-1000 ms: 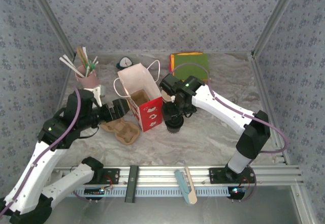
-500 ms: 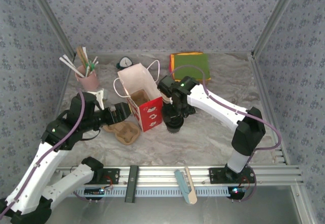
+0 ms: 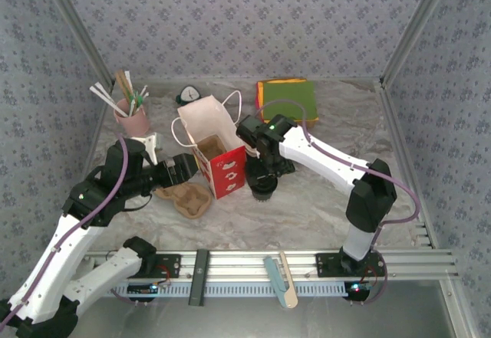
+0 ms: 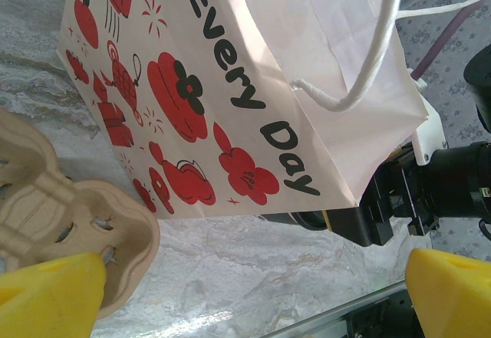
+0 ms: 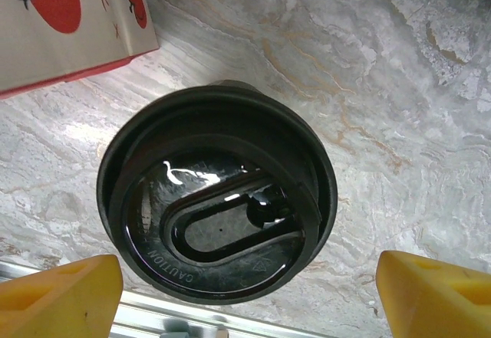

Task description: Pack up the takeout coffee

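Both jaw pairs spread: left gripper (image 4: 249, 296) near cropped bag (image 4: 230, 85), right gripper (image 5: 245, 296) seemingly astride lidded cup (image 5: 217, 211).

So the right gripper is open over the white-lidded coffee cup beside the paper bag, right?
No, the lid is black, as the right wrist view shows. Otherwise yes: right gripper open over the coffee cup beside the paper bag.

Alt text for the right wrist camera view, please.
A black-lidded coffee cup seen from directly above on the marble table, between the yellow fingertips of the open right gripper. A red-printed paper bag corner sits upper left.
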`<state>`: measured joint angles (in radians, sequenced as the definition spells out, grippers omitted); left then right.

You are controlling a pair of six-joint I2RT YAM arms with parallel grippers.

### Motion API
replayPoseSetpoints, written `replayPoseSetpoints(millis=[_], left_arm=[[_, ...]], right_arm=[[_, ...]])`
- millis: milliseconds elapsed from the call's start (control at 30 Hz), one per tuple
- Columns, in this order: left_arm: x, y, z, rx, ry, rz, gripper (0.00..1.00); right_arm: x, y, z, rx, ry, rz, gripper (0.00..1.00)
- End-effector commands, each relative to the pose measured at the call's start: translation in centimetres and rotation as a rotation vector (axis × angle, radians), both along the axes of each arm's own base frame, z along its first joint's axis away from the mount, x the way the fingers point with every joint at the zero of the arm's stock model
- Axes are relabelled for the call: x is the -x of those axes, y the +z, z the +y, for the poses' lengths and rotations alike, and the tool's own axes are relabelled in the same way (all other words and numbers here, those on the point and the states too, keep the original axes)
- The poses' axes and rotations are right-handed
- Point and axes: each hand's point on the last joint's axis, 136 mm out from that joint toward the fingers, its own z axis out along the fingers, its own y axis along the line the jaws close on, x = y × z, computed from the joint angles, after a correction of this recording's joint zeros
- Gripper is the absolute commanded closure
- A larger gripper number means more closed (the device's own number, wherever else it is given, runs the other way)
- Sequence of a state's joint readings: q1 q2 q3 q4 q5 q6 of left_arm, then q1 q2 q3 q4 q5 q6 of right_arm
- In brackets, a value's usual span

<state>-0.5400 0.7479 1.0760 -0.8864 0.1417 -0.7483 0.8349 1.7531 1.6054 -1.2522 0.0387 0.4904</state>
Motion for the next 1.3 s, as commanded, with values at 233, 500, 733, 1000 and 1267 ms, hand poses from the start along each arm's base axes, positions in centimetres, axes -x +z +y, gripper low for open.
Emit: replayPoseSetpoints(millis=[233,500,733,1000,1267], left_arm=[[-0.2,0.1,0.0,-0.012,-0.003,-0.026,0.00],[-0.2,0.1,0.1,-0.013,-0.001,-0.022,0.00],[-0.2,0.1,0.1,-0.015,0.000,-0.024,0.00],[-0.1,0.1,0.1,-0.014,-0.003,-0.024,0.00],[-0.1,0.1,0.1,-0.014,-0.002,-0.025,0.00]], right_arm=[[-0.2,0.1,0.6,0.025,0.009,-0.003,0.13],[-0.2,-0.2,1.1,0.029,0.003,0.010,0.14],[0.0,-0.5,1.1,0.044,0.004,0.024,0.14],[0.1,-0.8,1.1,0.051,0.006,0.039,0.16],[0.3,-0.4,1.1,0.059,0.010,0.050,0.15]])
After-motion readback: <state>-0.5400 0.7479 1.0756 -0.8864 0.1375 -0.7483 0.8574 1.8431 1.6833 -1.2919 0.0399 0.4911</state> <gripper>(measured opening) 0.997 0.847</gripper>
